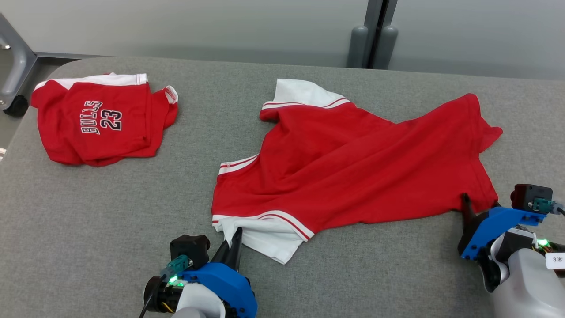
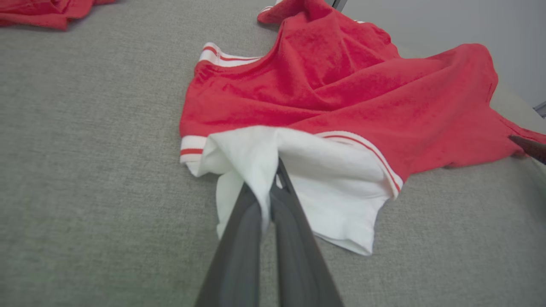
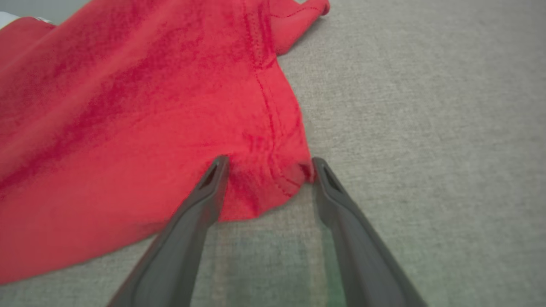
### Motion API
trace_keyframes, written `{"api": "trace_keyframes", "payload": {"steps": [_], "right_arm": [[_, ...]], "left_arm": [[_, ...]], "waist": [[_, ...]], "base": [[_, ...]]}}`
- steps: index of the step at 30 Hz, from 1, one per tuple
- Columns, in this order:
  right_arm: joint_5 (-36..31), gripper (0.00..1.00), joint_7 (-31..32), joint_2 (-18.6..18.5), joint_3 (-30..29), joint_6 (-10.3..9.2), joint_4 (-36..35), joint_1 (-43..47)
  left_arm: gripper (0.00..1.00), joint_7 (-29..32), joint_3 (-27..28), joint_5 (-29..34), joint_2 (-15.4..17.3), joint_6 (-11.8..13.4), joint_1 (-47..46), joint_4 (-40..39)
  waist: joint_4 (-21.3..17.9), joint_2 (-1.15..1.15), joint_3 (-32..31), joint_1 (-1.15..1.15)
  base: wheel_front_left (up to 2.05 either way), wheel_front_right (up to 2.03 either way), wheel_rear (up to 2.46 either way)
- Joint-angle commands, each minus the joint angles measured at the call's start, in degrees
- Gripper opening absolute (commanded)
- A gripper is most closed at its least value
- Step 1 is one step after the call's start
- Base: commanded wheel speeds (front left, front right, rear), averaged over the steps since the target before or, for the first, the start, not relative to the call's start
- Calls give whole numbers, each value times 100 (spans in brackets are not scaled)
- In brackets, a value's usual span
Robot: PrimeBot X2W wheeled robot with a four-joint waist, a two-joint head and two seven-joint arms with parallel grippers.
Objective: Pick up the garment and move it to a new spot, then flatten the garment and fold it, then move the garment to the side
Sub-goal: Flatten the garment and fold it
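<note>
A red jersey (image 1: 353,168) with white sleeves lies rumpled across the middle and right of the grey table (image 1: 110,212). My left gripper (image 1: 237,236) is at its near left corner, shut on the white sleeve (image 2: 332,179); the fabric is pinched between the two fingers (image 2: 294,238) and drapes over their tips. At the near right corner my right gripper (image 3: 269,165) stands open, its fingers straddling the red hem corner (image 3: 286,170) that lies on the table. One dark finger of the right gripper (image 1: 466,206) touches the hem.
A second red jersey (image 1: 99,119), folded, with "BULLS 23" on it, sits at the table's far left. A grey wall and a dark post (image 1: 375,35) stand behind the table. A caster (image 1: 15,106) is on the floor at the far left.
</note>
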Motion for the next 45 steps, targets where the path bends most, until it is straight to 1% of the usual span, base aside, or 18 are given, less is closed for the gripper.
{"api": "trace_keyframes", "payload": {"steps": [1, 2, 4, 5, 8, 13, 17, 21, 24, 26, 28, 30, 32, 34, 36, 39, 42, 45], "right_arm": [[-21, 100, -15, -42, -36, 1, 123, -135], [4, 100, -30, -37, -45, 1, 232, -194], [30, 68, -58, -31, -46, 1, 430, -281], [37, 45, -69, -30, -44, 2, 511, -322], [57, 0, -180, -51, -16, 2, 703, -479], [229, 0, -576, -69, 120, 1, 816, -752], [601, 0, -841, -31, 462, 1, 811, -894], [1157, 0, -992, -45, 960, 1, 522, -949], [1691, 0, -935, -132, 1426, 1, 22, -855], [2077, 0, -861, -240, 1747, 1, -496, -711], [2464, 0, -721, -376, 2003, 1, -1156, -538], [2795, 0, -528, -528, 2159, 1, -1926, -341], [3037, 0, -284, -690, 2209, 1, -2772, -78], [3195, 0, -2, -781, 2153, 1, -3661, 207], [3307, 0, 336, -789, 2024, 1, -4561, 501], [3393, 0, 894, -691, 1837, 1, -5800, 899], [3308, 0, 1414, -602, 1637, 1, -6783, 1215], [3214, 0, 1827, -518, 1520, 1, -7453, 1426]], "left_arm": [[0, -5, -2, 40, 40, 13, -27, -59], [0, -3, -5, 47, 44, 29, -17, -85], [0, 0, -10, 53, 62, 47, 7, -127], [0, -5, -10, 53, 74, 59, 18, -142], [0, -59, 6, 53, 91, 97, 30, -199], [0, -210, 69, 42, 106, 133, -81, -328], [0, -384, 268, -120, 66, 76, -234, -541], [0, -500, 526, -388, 65, -59, -460, -947], [0, -486, 726, -548, 153, -146, -670, -1402], [0, -462, 863, -636, 222, -170, -792, -1770], [0, -388, 994, -694, 331, -178, -919, -2171], [0, -278, 1093, -751, 440, -175, -1022, -2587], [0, -143, 1207, -807, 556, -118, -1109, -3027], [0, 17, 1305, -857, 653, -62, -1210, -3480], [0, 206, 1393, -905, 757, 8, -1332, -3909], [0, 538, 1505, -977, 893, 124, -1479, -4503], [0, 855, 1558, -976, 1059, 248, -1684, -4927], [0, 1111, 1618, -891, 1221, 344, -1840, -5140]], "waist": [[18, -1, 15, -1], [23, -1, 18, -1], [26, -1, 17, -1], [25, -1, 15, -1], [17, -1, 9, -1], [-50, -1, -31, -1], [-162, -1, -165, -1], [-312, -1, -374, -1], [-433, -1, -553, -1], [-523, -1, -698, -1], [-612, -1, -845, -1], [-693, -1, -988, -1], [-779, -1, -1125, -1], [-856, -1, -1223, -1], [-936, -1, -1282, -1], [-1063, -1, -1343, -1], [-1153, -1, -1331, -1], [-1228, -1, -1277, -1]], "base": [[0, 0, 0], [0, 0, 0], [0, 0, 0], [0, 0, 0], [0, 0, 0], [0, 0, 0], [0, 0, 0], [0, 0, 0], [0, 0, 0], [0, 0, 0], [0, 0, 0], [0, 0, 0], [0, 0, 0], [0, 0, 0], [0, 0, 0], [0, 0, 0], [0, 0, 0], [0, 0, 0]]}}
